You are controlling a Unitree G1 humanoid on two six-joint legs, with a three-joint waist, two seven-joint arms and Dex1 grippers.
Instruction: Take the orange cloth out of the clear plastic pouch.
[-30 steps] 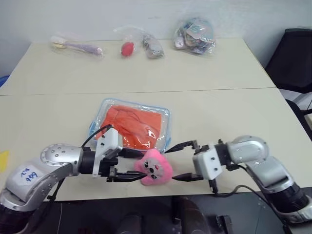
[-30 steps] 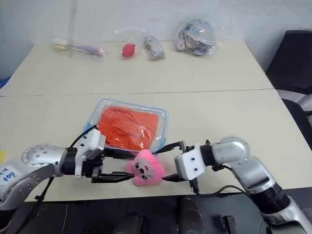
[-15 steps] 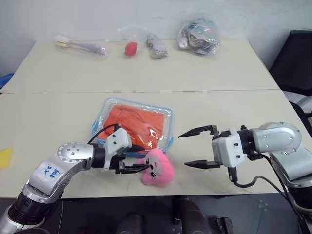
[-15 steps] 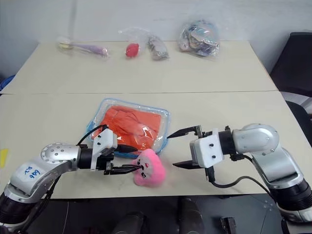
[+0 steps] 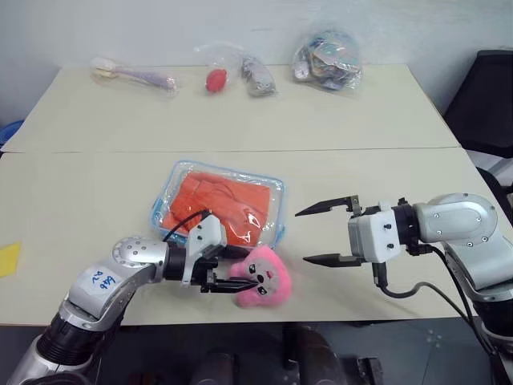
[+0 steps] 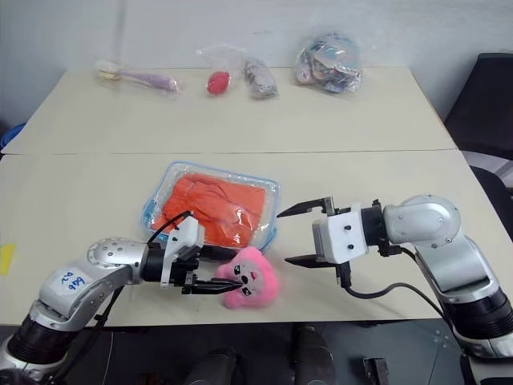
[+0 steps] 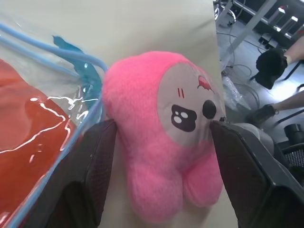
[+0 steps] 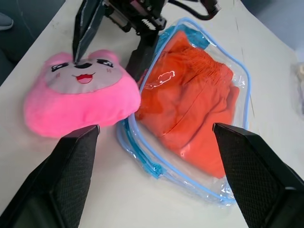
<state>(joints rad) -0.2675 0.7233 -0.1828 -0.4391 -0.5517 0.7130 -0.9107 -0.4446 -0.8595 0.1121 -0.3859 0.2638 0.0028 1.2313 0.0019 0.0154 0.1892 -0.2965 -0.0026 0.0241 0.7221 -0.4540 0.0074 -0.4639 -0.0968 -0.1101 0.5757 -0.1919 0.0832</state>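
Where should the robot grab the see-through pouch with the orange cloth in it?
Probably by the blue-edged corner of the clear plastic pouch nearest the open right gripper, coming in low from that side. The pouch lies flat on the table, so only its thin rim gives the fingers something to pinch. The pink plush toy crowds the near edge beside it.

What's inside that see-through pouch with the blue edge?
The pouch holds a folded orange cloth, plainly visible through the plastic. Whatever lies beneath the cloth is covered. A pink plush toy sits outside, against one corner.
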